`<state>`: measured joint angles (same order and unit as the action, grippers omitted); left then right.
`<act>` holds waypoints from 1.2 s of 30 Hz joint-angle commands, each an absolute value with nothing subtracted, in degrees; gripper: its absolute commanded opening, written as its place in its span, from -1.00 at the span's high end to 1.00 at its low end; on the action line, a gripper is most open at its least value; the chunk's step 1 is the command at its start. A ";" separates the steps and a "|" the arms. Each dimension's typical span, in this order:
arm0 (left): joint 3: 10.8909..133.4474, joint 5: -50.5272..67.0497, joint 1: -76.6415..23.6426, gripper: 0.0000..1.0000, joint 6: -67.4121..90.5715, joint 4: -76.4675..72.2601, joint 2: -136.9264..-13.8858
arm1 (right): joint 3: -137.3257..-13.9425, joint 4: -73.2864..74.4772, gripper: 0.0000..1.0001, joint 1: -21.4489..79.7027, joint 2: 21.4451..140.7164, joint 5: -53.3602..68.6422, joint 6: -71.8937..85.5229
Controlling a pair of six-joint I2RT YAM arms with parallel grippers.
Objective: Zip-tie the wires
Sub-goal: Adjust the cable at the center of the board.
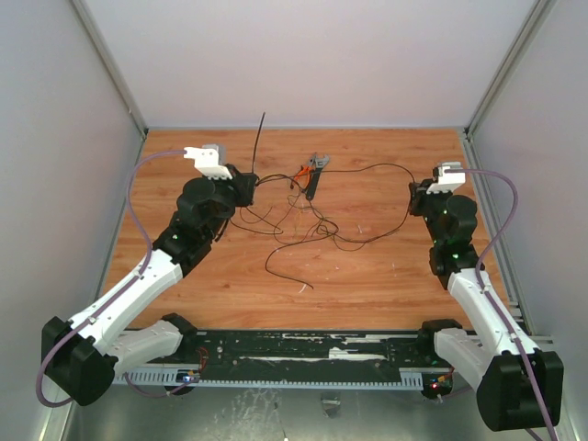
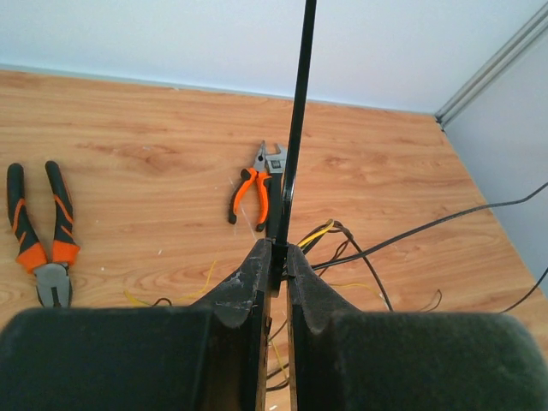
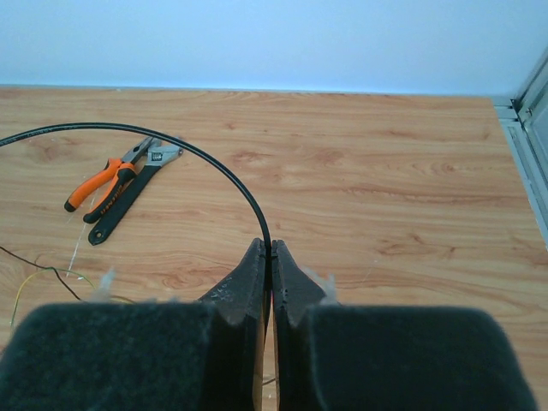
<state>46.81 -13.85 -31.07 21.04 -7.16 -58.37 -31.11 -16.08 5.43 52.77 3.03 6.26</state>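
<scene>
1. Now, left gripper (image 2: pixel 276 253) pinches thin straight black plastic zip tie (image 2: pixel 296 128), pointing twelve o'clock.
2. My right gripper (image 3: pixel 270 251) clamps a strand of thin black-brown looping wires (image 3: pixel 224 167).
3. I'd bunch loops before threading.

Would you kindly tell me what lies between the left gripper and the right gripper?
Loose wires and orange-handled pliers, shown in the top view.

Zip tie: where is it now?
Top view, left side: the zip tie stands upright, its lower end pinched in the left gripper, just left of the tangle of wires.
</scene>
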 commanded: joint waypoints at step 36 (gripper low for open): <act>44.34 -11.01 -30.07 1.00 21.53 -10.77 -57.27 | -45.95 -15.02 0.09 8.24 60.86 27.91 31.23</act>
<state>45.34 -12.62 -30.76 21.47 -7.79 -58.26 -36.86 -16.45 5.61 55.92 23.33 15.00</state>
